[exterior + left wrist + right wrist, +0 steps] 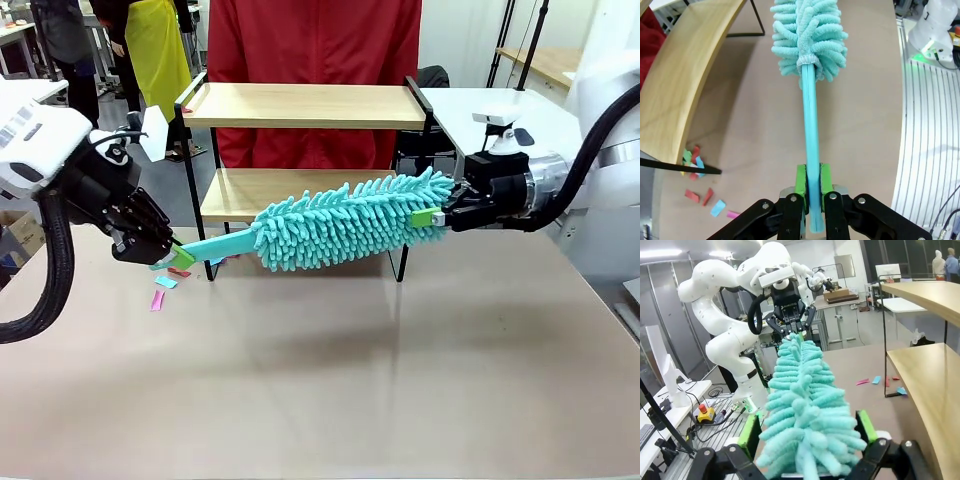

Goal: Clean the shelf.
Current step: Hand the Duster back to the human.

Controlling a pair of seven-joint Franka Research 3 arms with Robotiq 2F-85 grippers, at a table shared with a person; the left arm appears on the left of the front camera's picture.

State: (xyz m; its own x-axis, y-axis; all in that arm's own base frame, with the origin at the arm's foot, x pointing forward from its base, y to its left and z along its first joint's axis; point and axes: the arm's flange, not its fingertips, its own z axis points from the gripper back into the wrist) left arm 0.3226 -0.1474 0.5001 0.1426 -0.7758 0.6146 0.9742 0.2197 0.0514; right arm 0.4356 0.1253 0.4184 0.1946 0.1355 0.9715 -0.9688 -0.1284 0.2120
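The shelf stands at the far side of the table, two light wooden boards in a thin black frame; its lower board shows in the wrist views. A teal fluffy duster hangs level in front of the lower board. My left gripper is shut on the duster's flat teal handle. My right gripper is open, its green-padded fingers spread to either side of the tip of the duster's head. Small coloured paper scraps lie on the table by the shelf's left leg.
A person in a red top stands right behind the shelf. The tan tabletop lies bare in front of the duster. A white side table is at the back right. My left arm faces the right wrist camera.
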